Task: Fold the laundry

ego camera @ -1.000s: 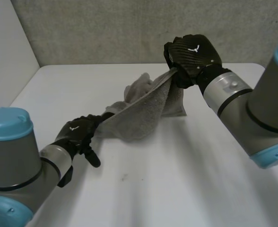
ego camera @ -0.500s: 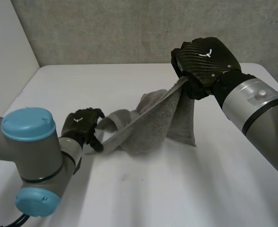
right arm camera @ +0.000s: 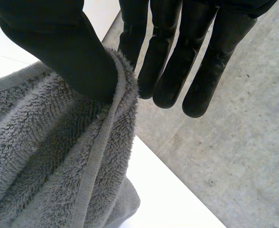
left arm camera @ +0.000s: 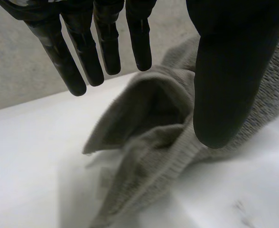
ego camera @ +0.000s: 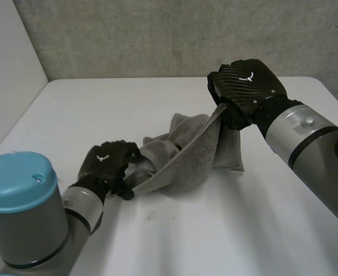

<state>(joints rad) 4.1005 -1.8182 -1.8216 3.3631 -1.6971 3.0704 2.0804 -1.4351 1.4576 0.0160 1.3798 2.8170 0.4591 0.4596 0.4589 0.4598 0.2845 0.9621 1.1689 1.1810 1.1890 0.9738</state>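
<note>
Right hand (ego camera: 246,86): raised above the table (ego camera: 215,230), thumb pressing the hemmed edge of the grey towel (ego camera: 195,152) against the side of its straight fingers (right arm camera: 165,61) — a pinch at the cloth's top corner, plain in the right wrist view. From that pinch the towel hangs in two parts: a flap dropping below the hand to the table, and a long sagging edge running down and across toward the left hand (ego camera: 107,165). Left hand: low, just over the table on the robot's left side, palm over the towel's bunched lower end. In the left wrist view its fingers (left arm camera: 97,57) are straight and spread, tips clear of the cloth, thumb well apart from them — hand wide, closed on nothing, the folds lying in the gap beneath the palm. The towel's middle rests crumpled on the table between the two hands. Right arm (ego camera: 298,135) reaches in from the robot's right; the left arm (ego camera: 19,213) with its light-blue cap sits close to the camera. A grey wall (ego camera: 157,40) stands behind the table.
</note>
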